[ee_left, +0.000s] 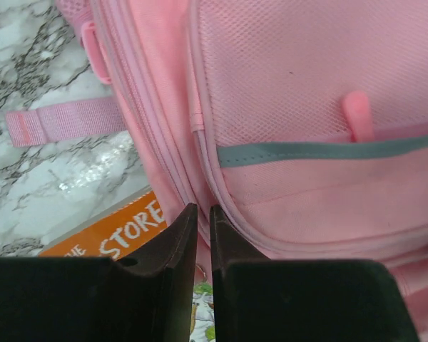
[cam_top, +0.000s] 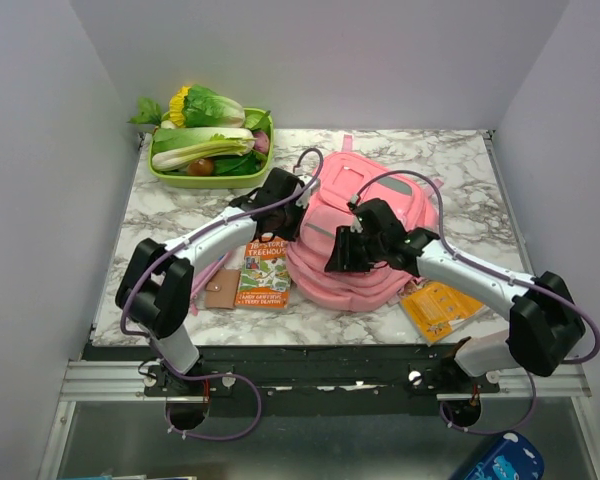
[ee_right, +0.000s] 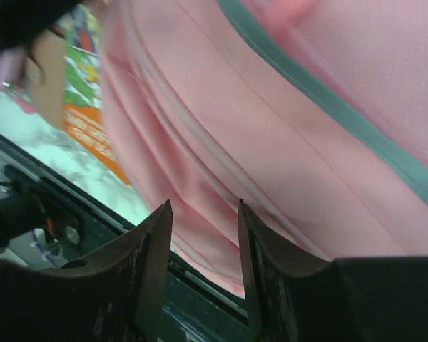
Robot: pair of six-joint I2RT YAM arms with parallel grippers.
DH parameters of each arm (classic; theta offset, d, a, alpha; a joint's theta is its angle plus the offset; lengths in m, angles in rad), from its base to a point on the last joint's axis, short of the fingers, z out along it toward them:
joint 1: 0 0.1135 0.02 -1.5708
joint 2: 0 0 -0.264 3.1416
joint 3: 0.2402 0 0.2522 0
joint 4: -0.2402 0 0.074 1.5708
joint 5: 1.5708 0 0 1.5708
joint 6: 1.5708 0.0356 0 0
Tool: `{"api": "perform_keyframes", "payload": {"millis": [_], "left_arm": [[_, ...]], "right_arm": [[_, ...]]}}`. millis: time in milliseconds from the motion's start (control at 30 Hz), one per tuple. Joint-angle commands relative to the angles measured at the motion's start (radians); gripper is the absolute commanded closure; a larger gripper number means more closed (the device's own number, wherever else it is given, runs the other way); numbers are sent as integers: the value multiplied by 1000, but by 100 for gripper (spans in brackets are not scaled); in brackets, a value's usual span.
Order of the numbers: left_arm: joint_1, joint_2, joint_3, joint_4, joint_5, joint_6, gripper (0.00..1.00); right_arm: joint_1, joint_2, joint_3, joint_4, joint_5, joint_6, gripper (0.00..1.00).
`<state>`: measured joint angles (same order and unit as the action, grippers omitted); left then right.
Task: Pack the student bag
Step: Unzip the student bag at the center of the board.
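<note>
Top external view shows me the student bag (cam_top: pixel 365 290) lying flat on the marble table (cam_top: pixel 170 215) between both arms. My right gripper (ee_right: pixel 205 206) stands apart over its pink fabric. My left gripper (ee_left: pixel 203 210) is nearly together at a seam; whether it pinches fabric I cannot tell.

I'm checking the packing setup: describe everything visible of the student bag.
The student bag is a large soft pink fabric backpack lying on the marble table, with a mesh panel, grey trim, zip seams and a loose webbing strap. An orange book lies beside its left edge. The left gripper sits at a seam; the open right gripper hovers at its near edge.
</note>
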<state>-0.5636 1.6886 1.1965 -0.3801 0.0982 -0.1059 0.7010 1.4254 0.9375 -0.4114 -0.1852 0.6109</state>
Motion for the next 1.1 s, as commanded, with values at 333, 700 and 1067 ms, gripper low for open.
{"api": "perform_keyframes", "payload": {"millis": [333,700,1067], "left_arm": [[-53,-109,271,-301,86,179,76],[-268,-130,235,-324,190,221,74],[-381,-54,166,-201,186,175,76]], "right_arm": [[-119,-267,-101,17,24,52,50],[-359,-303,-154,-40,-8,16,39],[-414,-296,-187,-36,-33,16,38]]}}
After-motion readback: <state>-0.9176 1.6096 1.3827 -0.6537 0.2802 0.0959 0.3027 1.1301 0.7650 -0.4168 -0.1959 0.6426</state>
